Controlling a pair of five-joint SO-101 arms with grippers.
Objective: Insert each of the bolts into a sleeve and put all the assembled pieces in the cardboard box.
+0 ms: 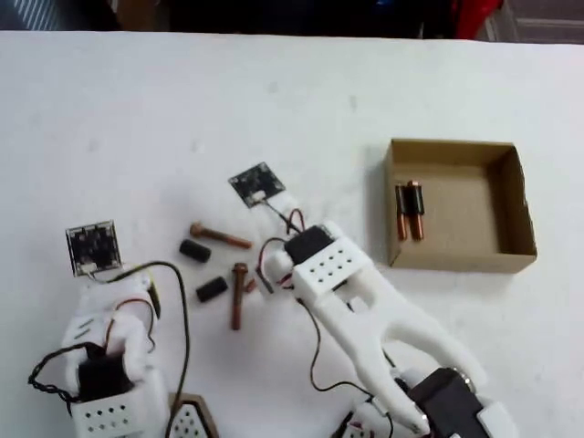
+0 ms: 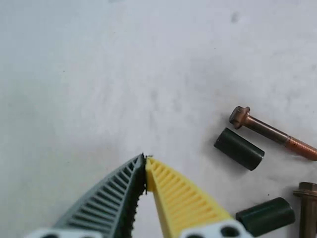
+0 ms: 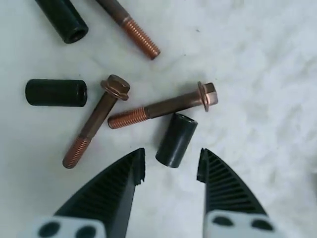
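**Right jaws apart over loose parts, left jaws together**

Front left corner of the table [image 1: 301,100]: left gripper [image 2: 145,161], jaws pressed together. Grips nothing; hangs over bare surface, with loose parts off to its right.

Middle of the front edge, a little farther in: right gripper [image 3: 171,163], jaws apart. Straddles the near end of a black sleeve [image 3: 176,136] lying on its side, with no clear contact.

Just beside that sleeve: a first bolt [image 3: 163,104] and a second bolt [image 3: 96,119], the threaded tip of the one just beside the shank of the other. Toward the left edge from these, a second sleeve [image 3: 56,92], also on its side.

Farther from the front edge: a third sleeve [image 1: 194,251] and a third bolt [image 1: 219,236], near each other but apart.

Farthest, toward the right edge: the cardboard box [image 1: 465,214], open on top. Holds two assembled pieces [image 1: 408,210], side by side near its left wall.
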